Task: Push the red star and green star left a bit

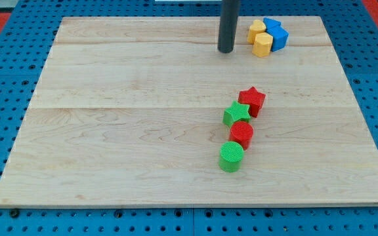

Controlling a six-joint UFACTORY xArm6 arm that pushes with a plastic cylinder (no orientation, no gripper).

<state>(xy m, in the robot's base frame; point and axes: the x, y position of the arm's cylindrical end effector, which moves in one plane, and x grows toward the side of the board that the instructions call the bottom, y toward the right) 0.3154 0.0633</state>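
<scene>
red star and green star touch right of the wooden board's middle; my tip, holding nothing, sits near the top edge, above and slightly left of them.

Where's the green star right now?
Right of the board's centre, the green star touches the red star at its upper right and the red cylinder just below.

rod: upper part cut off by the view's top edge
blue blocks: partly hidden behind two yellow blocks; shapes and count hard to tell
green star: right edge against the red star
red cylinder: lower edge overlapped by the green cylinder
</scene>
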